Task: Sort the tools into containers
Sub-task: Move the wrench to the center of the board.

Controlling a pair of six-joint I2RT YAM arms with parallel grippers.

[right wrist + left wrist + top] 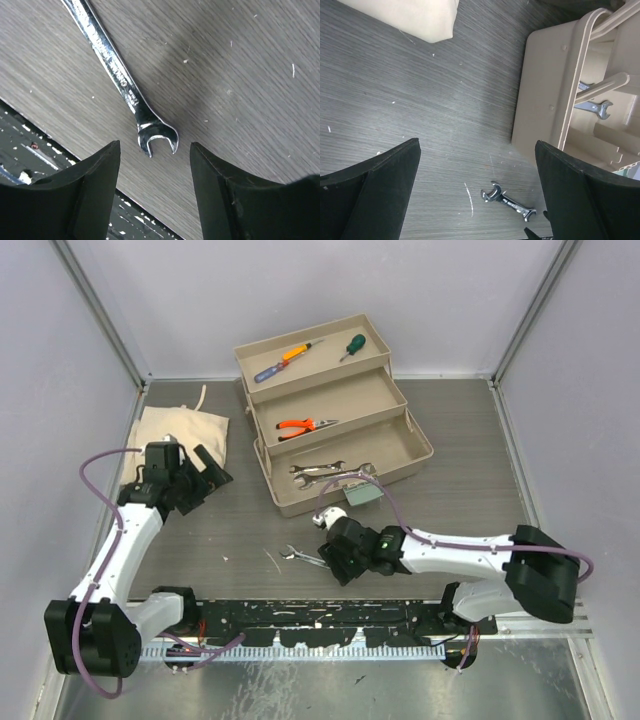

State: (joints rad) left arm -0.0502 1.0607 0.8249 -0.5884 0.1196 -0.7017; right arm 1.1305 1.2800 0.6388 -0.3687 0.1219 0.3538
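- Cream cloth [180, 430] lies bunched at the far left of the table, no part of the sorting.
- Left gripper [207, 478] hovers just near of that cloth with its fingers spread wide and nothing between them.
- Steel wrench [303, 557], the last tool loose on the table, lies flat near the front edge, a little left of centre and apart from the toolbox.
  - It looks small, light and fully stiff.
  - Its polished shank is likely slick, and it sits so low on the tabletop that fingertips have little to catch.
  - My judgement: pinch across the narrow edges of the shank near its middle. A hold at one open end would probably let it swing.
- Right gripper [155, 144] hangs low over the wrench's near end, fingers parted on either side of the open jaw without touching it, so nothing is grasped.
- Tan toolbox [420, 455] stands at centre far, stepped open.
  - Other wrenches [330, 472] rest in its nearest tray.
  - Orange pliers [305, 425] are in the middle one.
  - Screwdrivers [290, 357] are in the farthest.
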